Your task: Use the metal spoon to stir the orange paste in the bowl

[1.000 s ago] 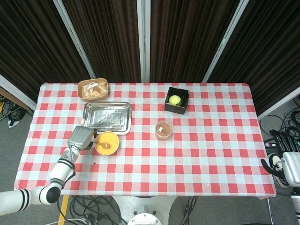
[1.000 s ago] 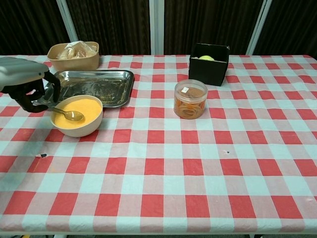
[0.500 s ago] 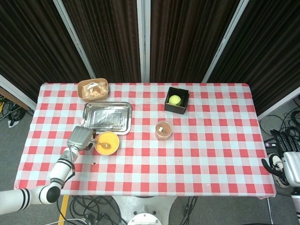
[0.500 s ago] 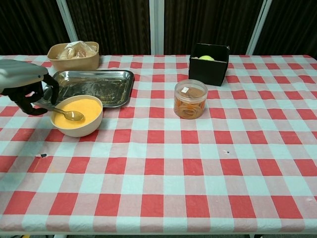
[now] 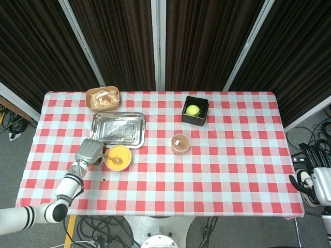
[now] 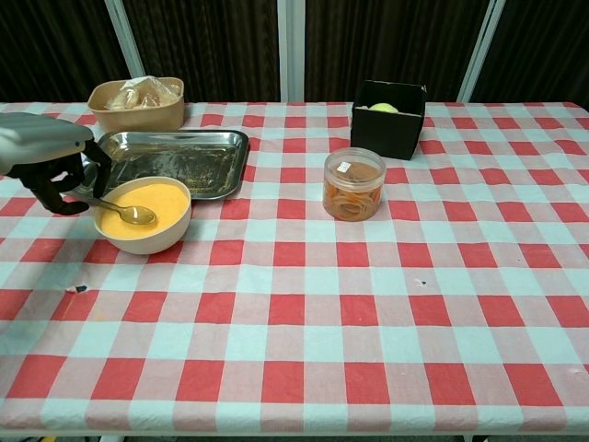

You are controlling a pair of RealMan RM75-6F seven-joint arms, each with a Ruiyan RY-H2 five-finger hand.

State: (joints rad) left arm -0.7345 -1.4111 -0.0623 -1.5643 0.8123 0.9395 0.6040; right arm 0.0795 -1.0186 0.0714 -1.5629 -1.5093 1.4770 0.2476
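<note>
- Chest view: the bowl [image 6: 144,221] of orange paste [image 6: 156,204] sits on the bench [image 6: 368,304] in front of the metal tray [image 6: 175,158], the metal spoon [image 6: 127,212] resting in it
- Left hand [image 6: 46,166]: fingers [image 6: 55,189] curled round the spoon handle; it has stayed about still since a second ago
- Right hand [image 5: 316,187] hangs off the bench edge; its fingers cannot be made out
- Tan bowl [image 6: 136,103] holds a bag, black box [image 6: 388,118] a yellow-green ball [image 5: 193,109], clear jar [image 6: 354,184] orange strands

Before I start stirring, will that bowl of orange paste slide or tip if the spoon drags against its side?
Probably slides rather than tips: the bowl looks squat and wide, filled nearly to the rim, and it sits on smooth checked cloth. Nothing steadies it; only the left hand is nearby, holding the spoon. Paste near the rim could slop over.
</note>
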